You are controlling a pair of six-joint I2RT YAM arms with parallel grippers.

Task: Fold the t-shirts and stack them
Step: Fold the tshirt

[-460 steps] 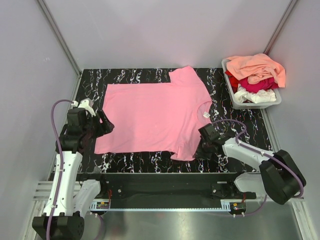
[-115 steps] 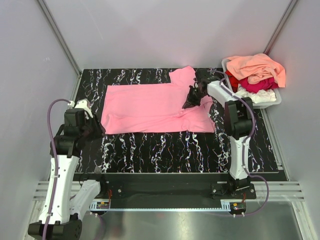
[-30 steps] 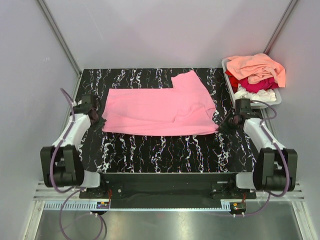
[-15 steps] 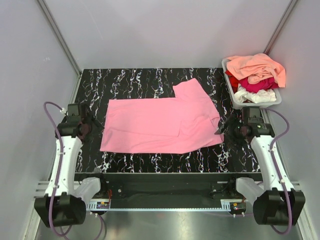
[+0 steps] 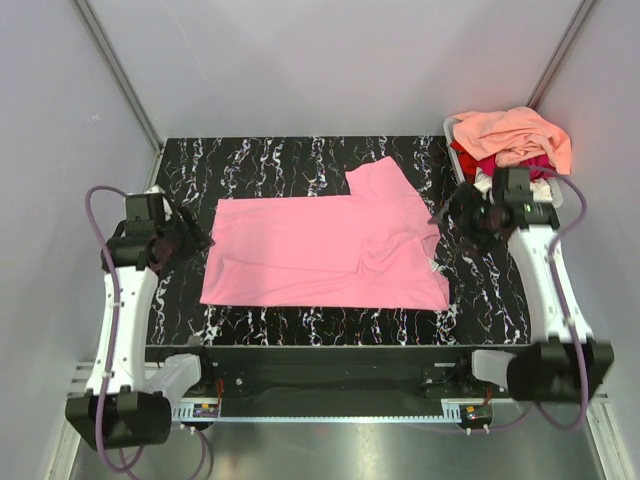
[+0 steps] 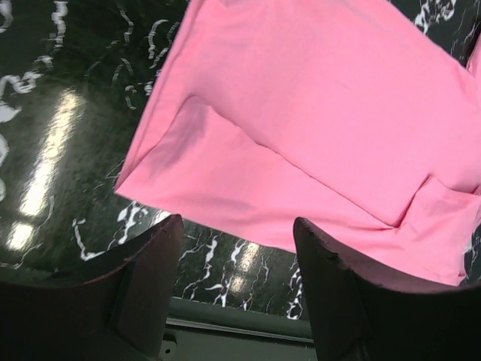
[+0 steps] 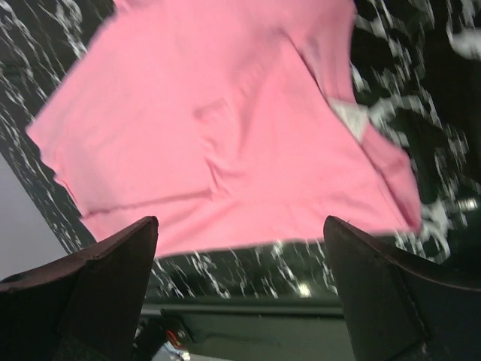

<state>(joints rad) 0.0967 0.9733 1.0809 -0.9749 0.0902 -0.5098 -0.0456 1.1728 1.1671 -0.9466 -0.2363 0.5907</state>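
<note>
A: Seen the pink t-shirt (image 5: 325, 250)?
B: Yes. Lying flat in the middle of the black table (image 5: 250, 160), folded over on itself, with one sleeve (image 5: 378, 180) poking toward the far side.
A: Spotted the little white label (image 7: 349, 116) too?
B: Yes, peeking out by the shirt's right edge, close to the near corner.
A: Touched by the left gripper (image 6: 237, 222)?
B: No. Hanging up above the table, just off the shirt's left edge. Spread wide, with nothing between the fingers.
A: Same for the right gripper (image 7: 240, 222)?
B: Same. Up in the air beside the shirt's right edge, close to the grey tub (image 5: 450, 127). Spread wide as well, and gripping nothing.
A: Found the other tees?
B: Heaped in that tub at the far right corner of the table. Topped by a peach-orange tee (image 5: 515, 135), with a crimson tee (image 5: 465, 160) tucked underneath. Partly hidden behind the right arm (image 5: 540, 260). Cannot tell about any more shirts lower down.
</note>
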